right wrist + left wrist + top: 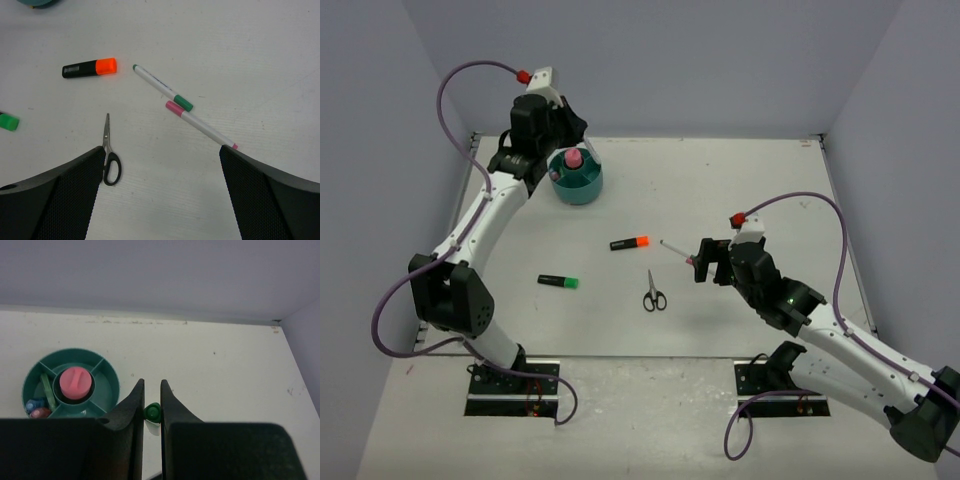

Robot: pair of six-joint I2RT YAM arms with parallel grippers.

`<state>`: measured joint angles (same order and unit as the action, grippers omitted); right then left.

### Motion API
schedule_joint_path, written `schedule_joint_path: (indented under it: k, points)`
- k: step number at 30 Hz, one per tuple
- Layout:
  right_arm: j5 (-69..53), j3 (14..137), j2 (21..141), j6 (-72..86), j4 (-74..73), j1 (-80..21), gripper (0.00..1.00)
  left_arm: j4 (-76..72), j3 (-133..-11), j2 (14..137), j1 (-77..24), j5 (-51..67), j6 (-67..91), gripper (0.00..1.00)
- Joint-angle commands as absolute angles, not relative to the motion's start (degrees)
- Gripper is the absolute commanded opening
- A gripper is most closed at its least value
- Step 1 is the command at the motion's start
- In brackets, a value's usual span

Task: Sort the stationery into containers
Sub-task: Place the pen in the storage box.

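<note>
Teal organiser [582,188] at the far left of the counter [740,180], pink tube [75,381] in its centre well, markers [39,409] in a left compartment. Left fingers [131,410] high above the counter, clamped on a green-capped pen [152,412]. Orange highlighter [90,68], green highlighter [558,282], scissors [110,152] and two white pens [200,125] lie mid-counter. Right fingers [65,200] wide apart above the pens.

A scuffed white table [740,180] meets plain grey-blue walls [670,60] along its far and side edges.

Nothing legible out here. The orange-capped highlighter [90,68] carries a pale label on its black barrel, but it's too small to read. The green-capped white pen [162,87] shows faint dark print along its barrel, equally unreadable.
</note>
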<state>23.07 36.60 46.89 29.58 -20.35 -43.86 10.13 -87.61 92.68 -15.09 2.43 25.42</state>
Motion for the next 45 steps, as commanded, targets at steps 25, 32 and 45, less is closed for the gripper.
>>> schedule_joint_path:
  k: [25, 32, 45]
  points:
    - [22.83, 37.97, 46.25, 29.91, -19.60, -43.77, 0.99, 3.79, -107.89, 120.60, -8.32, -7.19, 18.53, 0.00]
    - [22.94, 38.06, 46.49, 29.88, -19.77, -43.80, 0.99, 5.27, -108.19, 122.34, -8.17, -7.27, 18.87, 0.01]
    - [23.12, 38.16, 48.02, 29.62, -19.40, -43.77, 0.99, 9.48, -107.16, 117.16, -7.99, -9.62, 22.97, 0.85]
